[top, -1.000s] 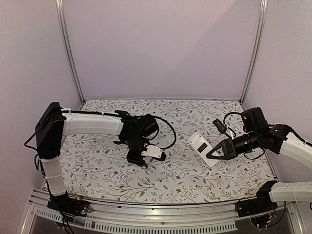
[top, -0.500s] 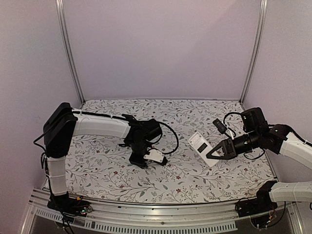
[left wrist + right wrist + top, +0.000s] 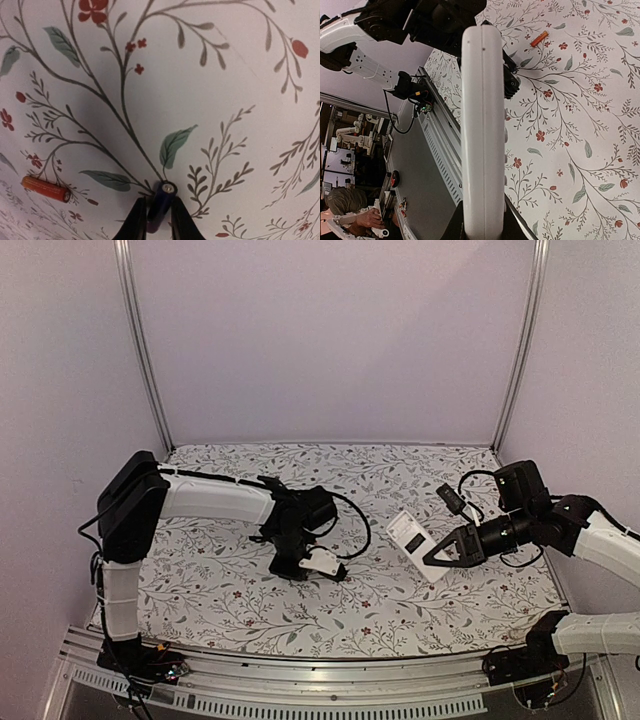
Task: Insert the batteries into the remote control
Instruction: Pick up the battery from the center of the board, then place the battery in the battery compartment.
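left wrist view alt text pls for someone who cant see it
The left gripper pinches a dark battery, with a white floral cloth beyond it. An orange battery lies apart on the cloth, near the picture's left edge.

Table [image 3: 400,612] covered with a white cloth printed with leaves and red flowers. Metal rail [image 3: 330,672] along the near edge. Two metal posts, far left [image 3: 140,350] and far right [image 3: 520,350]. Plain pale walls. Right wrist view: blurry person [image 3: 342,207] beyond the table.

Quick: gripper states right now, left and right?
Left gripper: closed on the dark battery.
Right gripper: closed on the remote control.
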### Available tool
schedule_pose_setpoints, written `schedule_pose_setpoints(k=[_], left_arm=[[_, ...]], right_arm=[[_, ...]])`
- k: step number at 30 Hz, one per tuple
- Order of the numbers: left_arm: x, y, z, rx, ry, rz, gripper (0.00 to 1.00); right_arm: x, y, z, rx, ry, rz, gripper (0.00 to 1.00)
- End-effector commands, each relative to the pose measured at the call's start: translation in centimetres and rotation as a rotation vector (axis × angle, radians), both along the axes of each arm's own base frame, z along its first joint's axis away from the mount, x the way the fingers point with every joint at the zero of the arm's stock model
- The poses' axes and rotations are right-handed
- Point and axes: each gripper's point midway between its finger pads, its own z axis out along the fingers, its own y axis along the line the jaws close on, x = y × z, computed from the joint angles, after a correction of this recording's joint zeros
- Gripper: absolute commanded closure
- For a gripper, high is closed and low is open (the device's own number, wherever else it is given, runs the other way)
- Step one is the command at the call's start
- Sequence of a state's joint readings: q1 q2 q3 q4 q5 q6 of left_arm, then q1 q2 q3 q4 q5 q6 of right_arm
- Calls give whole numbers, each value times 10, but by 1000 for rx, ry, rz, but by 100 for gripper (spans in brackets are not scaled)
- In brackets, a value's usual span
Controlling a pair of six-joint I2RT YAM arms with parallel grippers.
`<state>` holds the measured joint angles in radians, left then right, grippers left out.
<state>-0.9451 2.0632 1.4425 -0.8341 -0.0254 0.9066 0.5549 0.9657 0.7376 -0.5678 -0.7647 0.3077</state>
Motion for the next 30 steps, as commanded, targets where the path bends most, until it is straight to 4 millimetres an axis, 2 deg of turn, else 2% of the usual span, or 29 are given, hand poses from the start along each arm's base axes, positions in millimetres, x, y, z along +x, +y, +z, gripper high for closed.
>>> schedule_pose_setpoints(k=[1, 5, 8, 13, 15, 16, 17, 18, 19, 23, 25, 30], left_arm=[[-11, 0, -14, 30, 44, -1, 87], [-15, -9, 0, -24, 80, 58, 99], [-16, -22, 25, -121, 87, 123, 100], [-18, -37, 83, -376, 52, 245, 100], [-14, -42, 113, -501, 21, 314, 100], [-12, -46, 135, -589, 0, 345, 100], [-10, -49, 146, -646, -8, 378, 100], [-6, -49, 159, -706, -24, 437, 100], [1, -47, 182, -791, -59, 500, 100], [4, -40, 237, -1039, -52, 666, 100], [-2, -40, 257, -1141, -3, 699, 100], [-12, -42, 281, -1296, 87, 734, 100]], right_arm=[[0, -2, -1, -1, 4, -8, 100], [1, -3, -1, -5, 3, -13, 100], [1, -3, -2, -11, 4, -16, 100], [4, -2, -3, -17, 14, -22, 100], [6, 0, -1, -8, 16, -20, 100], [8, 2, 0, -6, 20, -23, 100], [9, 3, 2, -4, 19, -21, 100], [10, 4, 3, -1, 24, -19, 100], [10, 6, 4, 0, 26, -14, 100], [11, 16, 6, -2, 35, 7, 100], [10, 24, 7, -2, 34, 26, 100], [8, 47, 12, 10, 49, 62, 100]])
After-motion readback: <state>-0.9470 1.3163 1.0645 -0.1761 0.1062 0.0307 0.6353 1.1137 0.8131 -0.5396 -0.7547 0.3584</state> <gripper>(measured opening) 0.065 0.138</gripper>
